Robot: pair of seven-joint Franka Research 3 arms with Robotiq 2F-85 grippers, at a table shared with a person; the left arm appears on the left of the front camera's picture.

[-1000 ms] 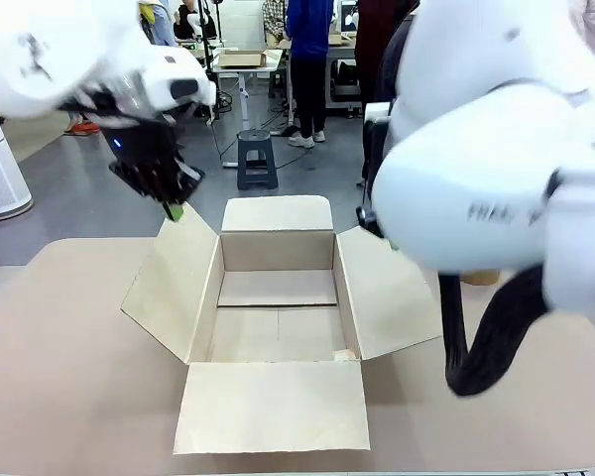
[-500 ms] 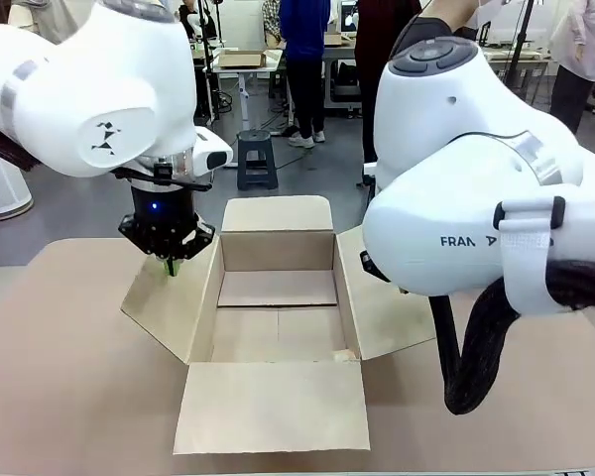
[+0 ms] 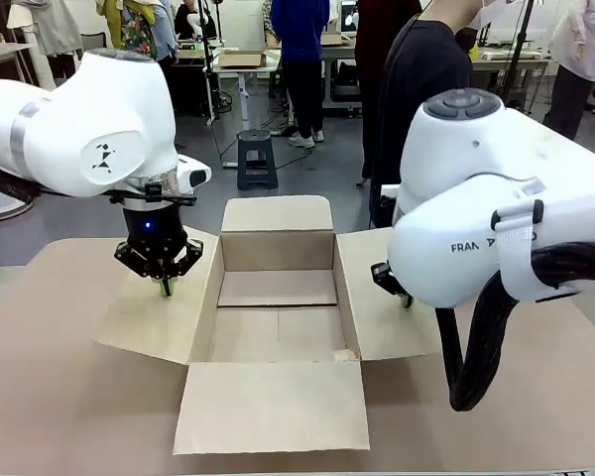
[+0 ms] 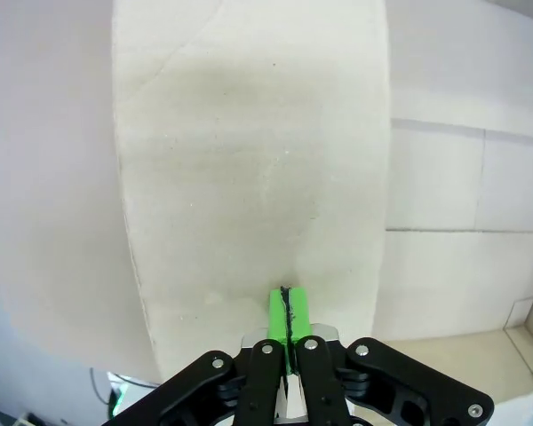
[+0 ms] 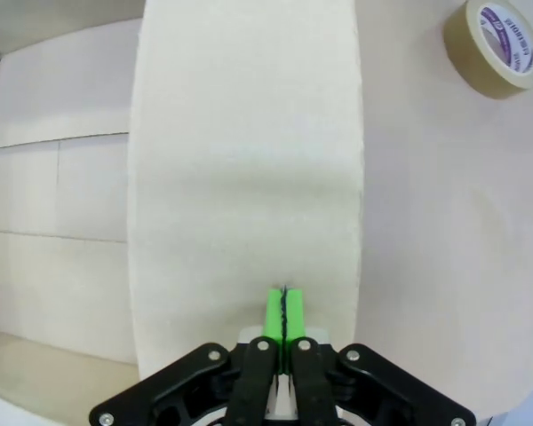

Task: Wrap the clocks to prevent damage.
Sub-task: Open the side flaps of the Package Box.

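Pressing on both side flaps of the open box mid-table: left claw, fingers together, on the left flap; right claw, fingers together, on the right flap. Could crease a flap or skid the box if pushed too hard. Cannot place the clocks.

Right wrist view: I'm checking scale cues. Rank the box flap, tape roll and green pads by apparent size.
1. box flap
2. tape roll
3. green pads, smallest despite being nearest the camera
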